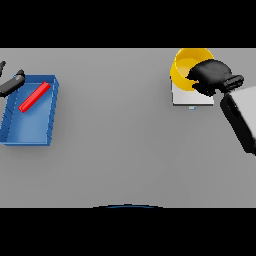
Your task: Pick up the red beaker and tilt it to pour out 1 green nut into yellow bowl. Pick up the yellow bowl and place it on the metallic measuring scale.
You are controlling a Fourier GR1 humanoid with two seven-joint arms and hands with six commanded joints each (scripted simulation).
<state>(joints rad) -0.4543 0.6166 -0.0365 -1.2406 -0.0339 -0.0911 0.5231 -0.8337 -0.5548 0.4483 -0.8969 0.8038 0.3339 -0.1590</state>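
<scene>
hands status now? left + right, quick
Left hand: at the blue tray's far-left corner, holding nothing; fingers cannot be told.
Right hand: shut on the yellow bowl, over the metallic scale.

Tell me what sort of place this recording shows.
Probably a lab-style test bench: a plain grey table with a yellow bowl sitting on a small metal scale, held by the right hand, and a blue tray holding a red bar.

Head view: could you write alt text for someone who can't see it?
The right hand grips a yellow bowl sitting on the metallic scale at the grey table's far right. At far left, the left hand rests beside a blue tray holding a red object.
</scene>
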